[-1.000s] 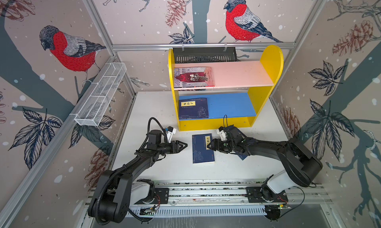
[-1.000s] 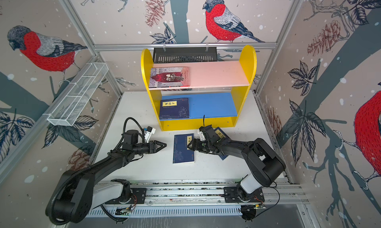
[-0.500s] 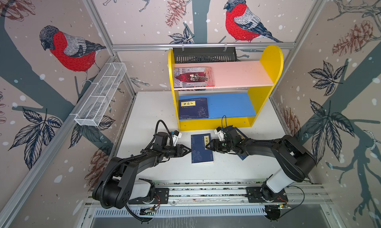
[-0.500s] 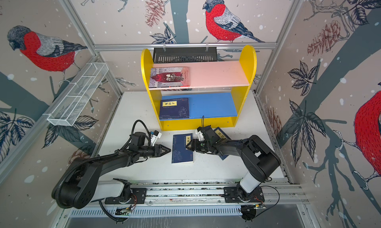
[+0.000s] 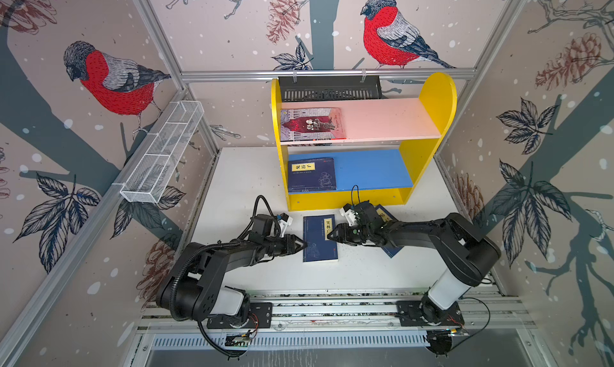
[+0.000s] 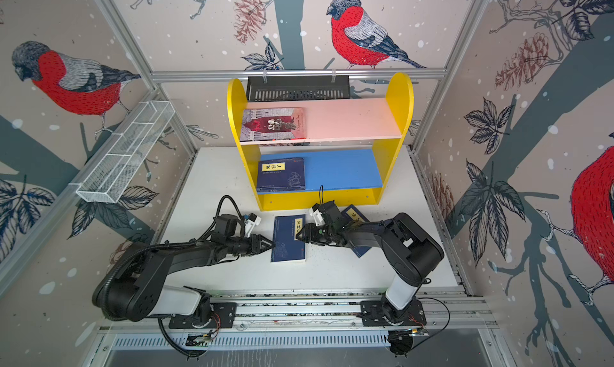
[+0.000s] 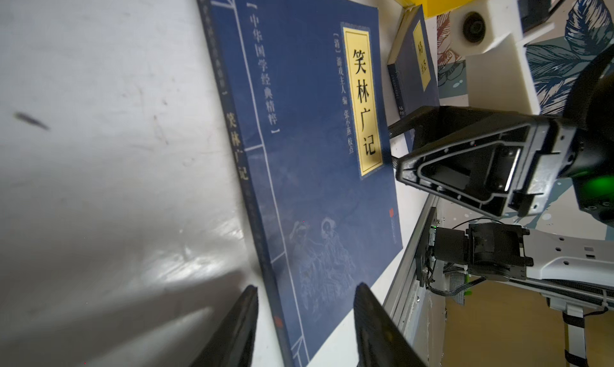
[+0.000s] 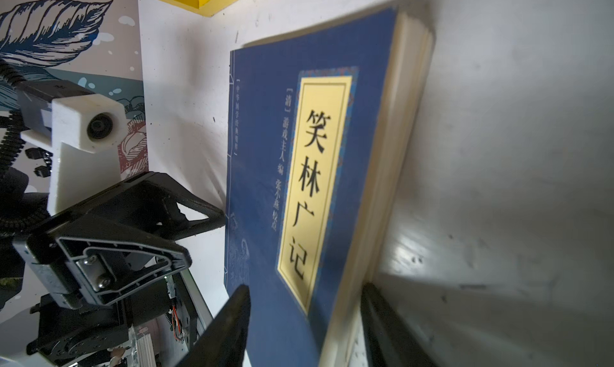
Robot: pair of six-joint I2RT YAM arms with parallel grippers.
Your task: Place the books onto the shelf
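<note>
A navy blue book [image 5: 320, 238] [image 6: 288, 238] with a yellow title label lies flat on the white table in front of the yellow shelf [image 5: 438, 96]. My left gripper [image 5: 304, 244] [image 7: 305, 315] is open, its fingers straddling the book's spine edge. From the opposite side my right gripper [image 5: 329, 235] [image 8: 305, 315] is open astride the page edge [image 8: 392, 169]. A second navy book [image 5: 387, 216] [image 7: 415, 66] lies partly under the right arm. A red and grey book [image 5: 312, 124] lies on the pink board. Another navy book [image 5: 311, 174] lies on the blue board.
A white wire mesh basket [image 5: 162, 152] hangs on the left wall. A black slotted tray [image 5: 329, 88] hangs behind the shelf. The arms' rail [image 5: 332, 310] runs along the table's front edge.
My left gripper has come down to the book's spine edge. My right gripper has crept left onto the page edge with its jaws narrowing. The book has slid slightly left.
</note>
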